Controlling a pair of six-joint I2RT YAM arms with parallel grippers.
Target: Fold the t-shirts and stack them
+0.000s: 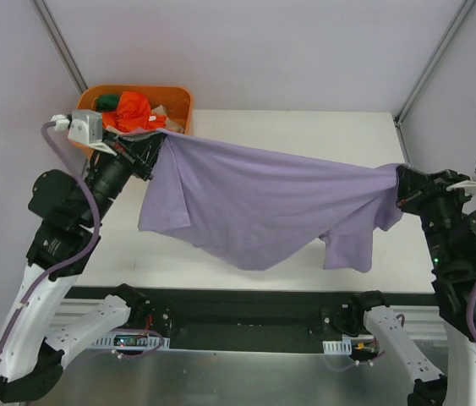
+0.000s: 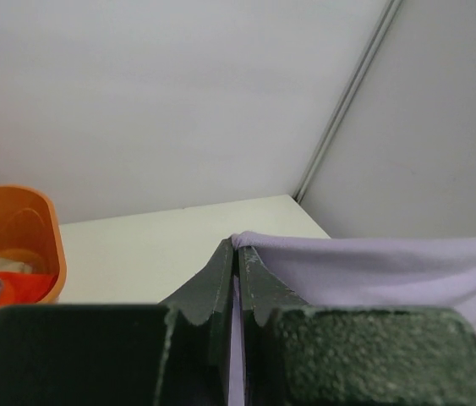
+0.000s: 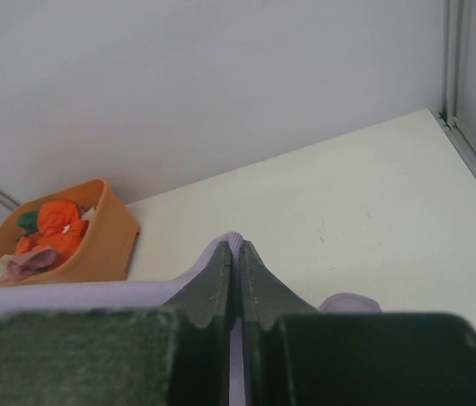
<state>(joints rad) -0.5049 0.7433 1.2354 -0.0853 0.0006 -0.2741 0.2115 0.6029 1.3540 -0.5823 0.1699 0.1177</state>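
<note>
A lavender t-shirt [image 1: 263, 203] hangs stretched above the table between my two grippers, its lower edge and a sleeve drooping toward the table. My left gripper [image 1: 158, 135] is shut on the shirt's left corner; in the left wrist view the fingers pinch the fabric [image 2: 373, 262] at the gripper tip [image 2: 238, 245]. My right gripper [image 1: 402, 179] is shut on the shirt's right corner; in the right wrist view the cloth [image 3: 68, 296] shows between the fingers at the gripper tip [image 3: 236, 247].
An orange bin [image 1: 174, 100] with an orange garment [image 1: 132, 110] and other clothes stands at the table's back left; it shows in the left wrist view [image 2: 43, 228] and the right wrist view [image 3: 102, 237]. The white table [image 1: 305, 127] has walls behind and at the sides.
</note>
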